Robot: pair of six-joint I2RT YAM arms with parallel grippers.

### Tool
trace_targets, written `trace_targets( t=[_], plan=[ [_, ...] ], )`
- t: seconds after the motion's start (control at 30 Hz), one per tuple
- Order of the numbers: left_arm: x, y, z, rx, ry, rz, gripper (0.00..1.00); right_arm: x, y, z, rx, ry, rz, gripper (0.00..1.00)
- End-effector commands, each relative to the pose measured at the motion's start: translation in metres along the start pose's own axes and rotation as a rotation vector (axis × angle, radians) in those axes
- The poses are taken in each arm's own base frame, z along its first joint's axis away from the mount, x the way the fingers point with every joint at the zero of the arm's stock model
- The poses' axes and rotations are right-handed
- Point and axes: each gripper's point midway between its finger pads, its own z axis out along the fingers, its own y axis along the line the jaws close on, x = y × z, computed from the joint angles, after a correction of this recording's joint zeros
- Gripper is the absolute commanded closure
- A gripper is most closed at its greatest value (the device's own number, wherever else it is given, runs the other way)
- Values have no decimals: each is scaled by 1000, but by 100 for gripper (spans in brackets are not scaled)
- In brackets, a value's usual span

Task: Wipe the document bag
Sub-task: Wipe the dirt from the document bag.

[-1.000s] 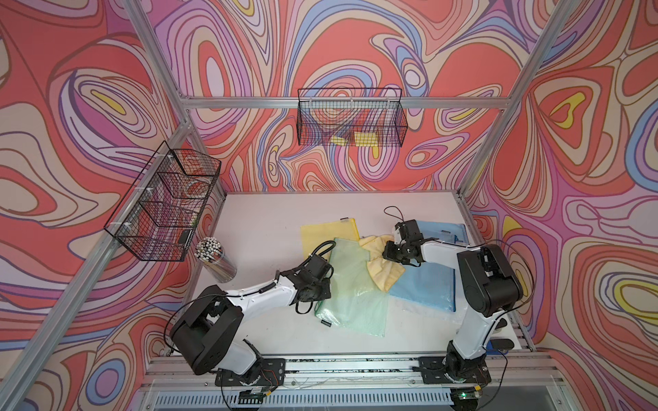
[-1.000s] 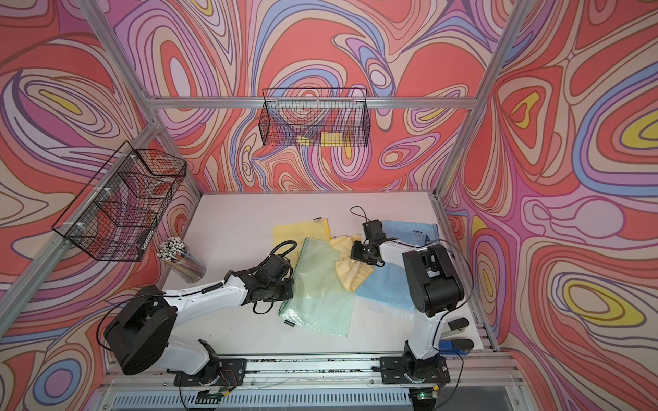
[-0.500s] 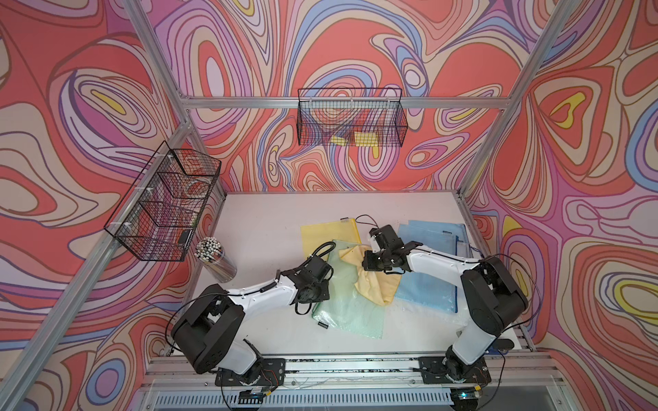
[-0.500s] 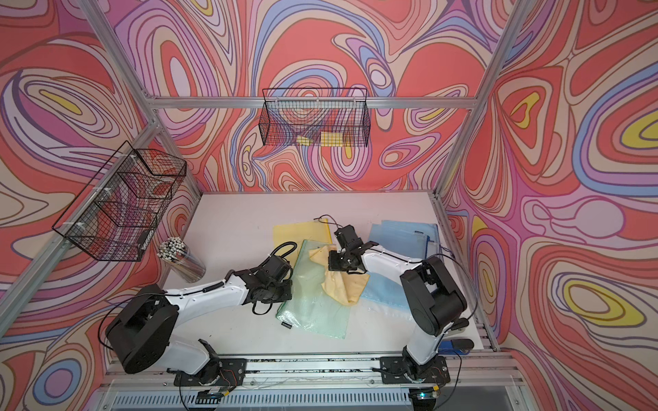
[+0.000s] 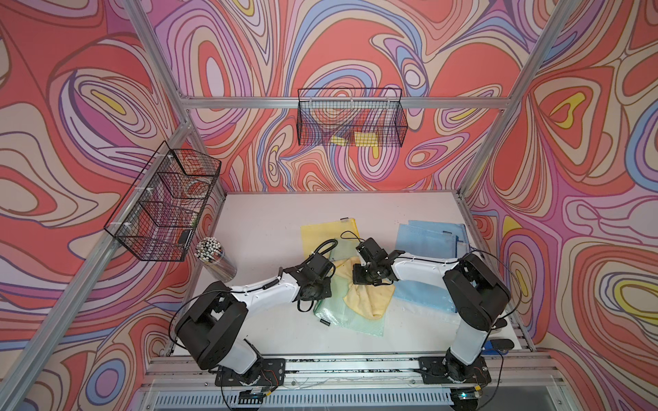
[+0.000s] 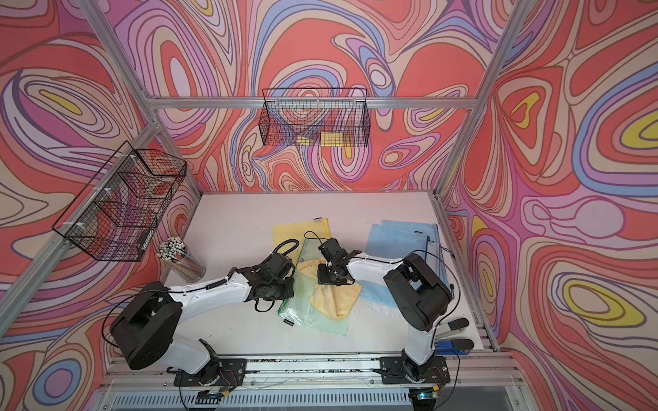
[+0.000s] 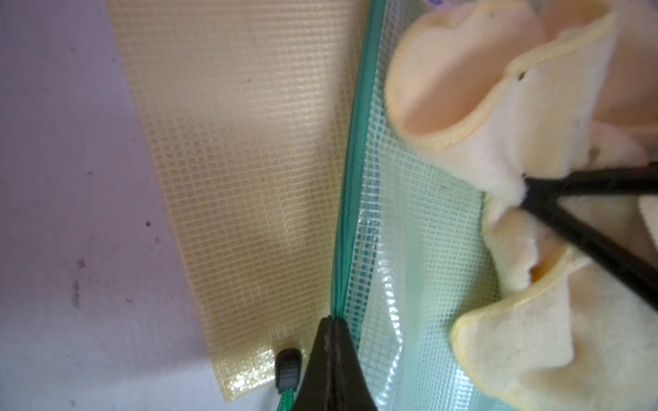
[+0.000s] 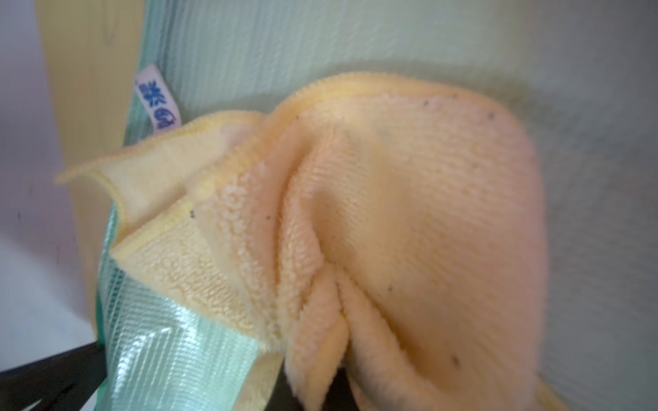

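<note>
Your left tool [image 7: 333, 331] was clamped shut on the zip edge of the green document bag [image 7: 409, 213], which lay flat on the bench [image 7: 71, 178] just ahead of it. The bag looked thin, light and slick: grid-reinforced plastic, floppy and likely to slide, so the stiffer zip edge suited holding. Your right tool [image 7: 530, 194] was closed on a bunched, fluffy yellow cloth [image 8: 391, 213] resting on the bag.

A jar [image 5: 217, 261], perhaps of pens, stands beneath the side basket [image 5: 163, 206]; blue folders [image 5: 431, 236] lie just right of the green bag.
</note>
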Motion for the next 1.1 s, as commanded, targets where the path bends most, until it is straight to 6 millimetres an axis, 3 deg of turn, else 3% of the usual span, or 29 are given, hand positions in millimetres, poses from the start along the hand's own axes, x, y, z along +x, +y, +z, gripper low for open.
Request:
trace_targets(
  t=[0.0,0.07,0.1,0.2,0.23,0.33,0.37,0.4,0.5,0.63,0.77,0.93,1.07],
  plan=[
    [-2,5,-3,-30,-6,8,100,-2,-82,-9,186,16,106,100],
    [-1,5,-2,-26,-4,5,100,-4,-96,-13,194,14,131,100],
    [-1,5,-1,-23,-5,2,100,-13,-91,-24,182,-21,123,100],
    [0,3,2,-16,0,-1,100,-21,-68,-31,79,-40,132,100],
    [0,2,2,-14,1,-1,100,-24,-56,-33,27,-47,133,93],
    [-1,1,3,-13,4,2,100,-29,-22,-48,-50,-95,82,59],
    [-1,1,3,-15,5,4,100,-31,-15,-54,-46,-108,61,37],
    [-1,1,3,-17,5,7,100,-33,-9,-61,-32,-125,35,27],
    [-2,1,1,-16,3,9,100,-39,-8,-86,46,-162,-16,17],
    [-2,-1,3,-8,4,8,100,-42,-28,-111,198,-178,-64,16],
    [0,-1,6,-1,11,2,100,-37,-42,-120,287,-162,-126,16],
    [1,-2,8,1,15,-1,100,-13,-47,-115,337,-89,-99,22],
    [1,-1,7,0,13,0,100,11,-49,-129,328,-101,-40,19]
  ],
)
